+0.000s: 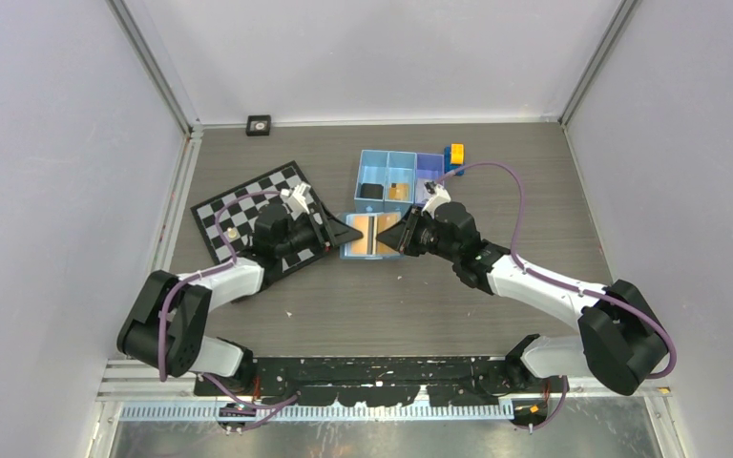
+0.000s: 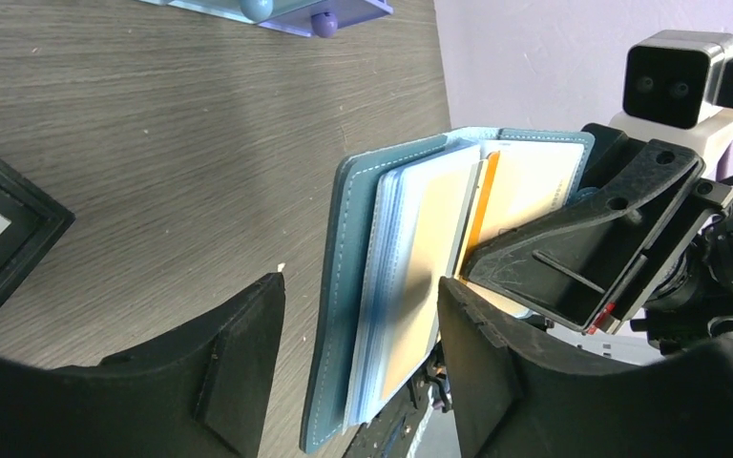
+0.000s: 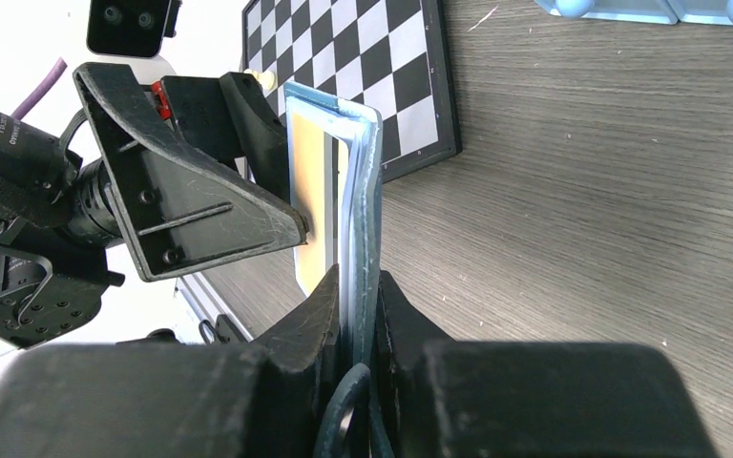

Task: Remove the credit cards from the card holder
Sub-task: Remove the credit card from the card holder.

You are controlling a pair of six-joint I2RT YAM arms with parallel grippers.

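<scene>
Looking down from above, the card holder [image 1: 373, 236] is spread open mid-table between the two arms. The left gripper [image 1: 347, 232] is at one flap and the right gripper [image 1: 390, 236] at the other. The blue tray [image 1: 387, 153] sits just behind and the checkerboard [image 1: 239, 205] off to the left.

Through the left wrist camera, that gripper's fingers [image 2: 239, 363] stand wide, astride the near flap and clasping nothing. The credit cards [image 2: 420, 258], one pale and one tan, sit in their pockets.

Through the right wrist camera, the right fingers [image 3: 329, 305] are pinched narrow on the holder's blue edge.

To my eye the job in hand is seizing the near flap. The left fingers should close on the flap and hold it as the right clamp lets go.
</scene>
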